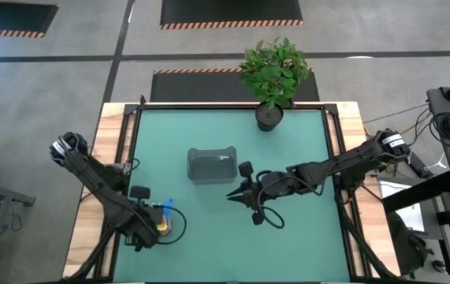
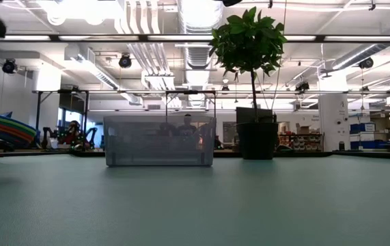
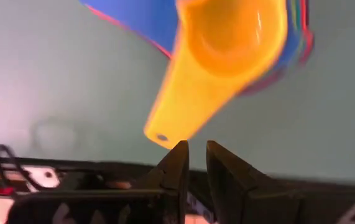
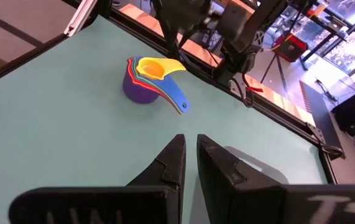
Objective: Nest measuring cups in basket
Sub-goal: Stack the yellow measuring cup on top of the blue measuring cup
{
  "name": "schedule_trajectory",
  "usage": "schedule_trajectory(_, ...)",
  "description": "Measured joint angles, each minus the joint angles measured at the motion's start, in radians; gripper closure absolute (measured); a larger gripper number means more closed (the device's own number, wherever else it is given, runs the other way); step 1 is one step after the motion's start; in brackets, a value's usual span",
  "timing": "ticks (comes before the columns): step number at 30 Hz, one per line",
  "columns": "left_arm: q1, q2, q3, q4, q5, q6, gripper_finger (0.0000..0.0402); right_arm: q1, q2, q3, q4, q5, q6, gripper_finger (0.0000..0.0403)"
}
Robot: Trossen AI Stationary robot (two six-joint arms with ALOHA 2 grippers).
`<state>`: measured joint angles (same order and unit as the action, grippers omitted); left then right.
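— How many cup stacks are there?

— One: the measuring cups (image 4: 153,81) sit nested, yellow innermost, purple outermost, near the table's left front, well apart from the single basket (image 1: 212,165) at the centre.

— And the grippers?

— Two. The left gripper (image 3: 197,163) hovers over the table, fingers nearly together, grasping the stack. The right gripper (image 4: 190,158) sits beside the basket, closed and empty. One potted plant (image 1: 273,75) stands at the far edge.
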<state>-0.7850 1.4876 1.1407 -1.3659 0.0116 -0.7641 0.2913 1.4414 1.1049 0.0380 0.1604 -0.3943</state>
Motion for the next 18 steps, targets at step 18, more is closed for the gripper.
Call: schedule_trajectory(18, -0.03, 0.0, -0.176, 0.154, 0.088, 0.079, 0.0363, -0.022, 0.0, 0.001, -0.003, -0.001, 0.015, 0.0374)
